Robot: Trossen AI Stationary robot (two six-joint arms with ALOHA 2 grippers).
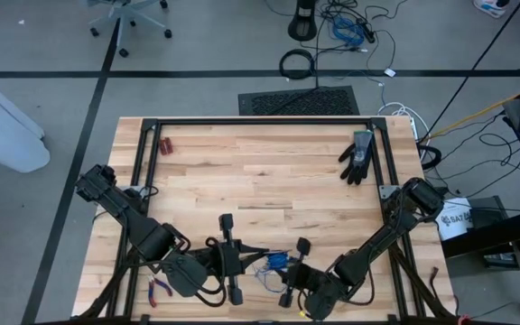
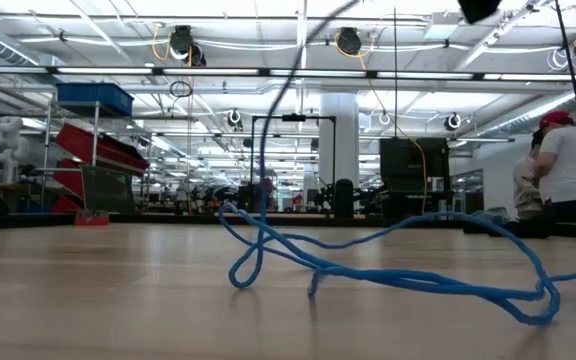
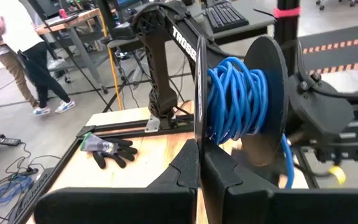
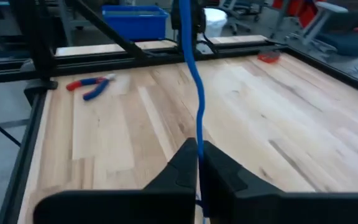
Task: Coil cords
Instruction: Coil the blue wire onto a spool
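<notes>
On the wooden table [image 1: 242,171], near its front edge, the right gripper [image 4: 197,152] pinches the blue cord [image 4: 194,87]; the left gripper [image 3: 201,165] clamps a spool's disc [image 3: 199,93] wound with cord.

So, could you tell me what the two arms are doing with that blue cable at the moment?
The robot is coiling a blue cable. Near the table's front edge, the left tool is shut on the rim of a black spool that already carries several turns. The right tool is shut on the free strand, which runs up toward the spool. A loose stretch lies on the wood. A black glove lies untouched.
</notes>
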